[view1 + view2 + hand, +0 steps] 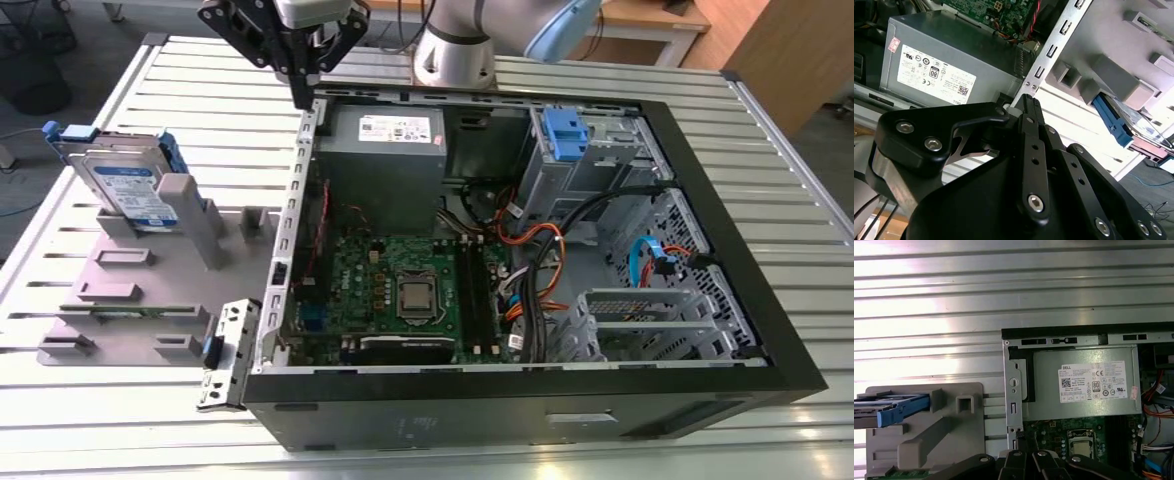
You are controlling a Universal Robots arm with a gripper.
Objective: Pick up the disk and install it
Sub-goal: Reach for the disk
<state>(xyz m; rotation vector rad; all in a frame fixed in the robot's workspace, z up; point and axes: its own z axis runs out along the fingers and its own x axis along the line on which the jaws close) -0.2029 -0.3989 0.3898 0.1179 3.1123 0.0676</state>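
A big metal surface [787, 180] holds an open computer case [507, 410]. A grey holder [120, 300] lies just beside the case, on the exterior view's left. The disk [127, 185] leans on its edge in this holder, apart from the case. The black claw [304, 97] hangs above the case's wall on that same side, fingers pressed together and empty.

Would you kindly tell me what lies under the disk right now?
The disk stands tilted on a grey fixture that lies on the slatted table, with a grey post beside it. The disk itself covers the part of the fixture directly beneath it.
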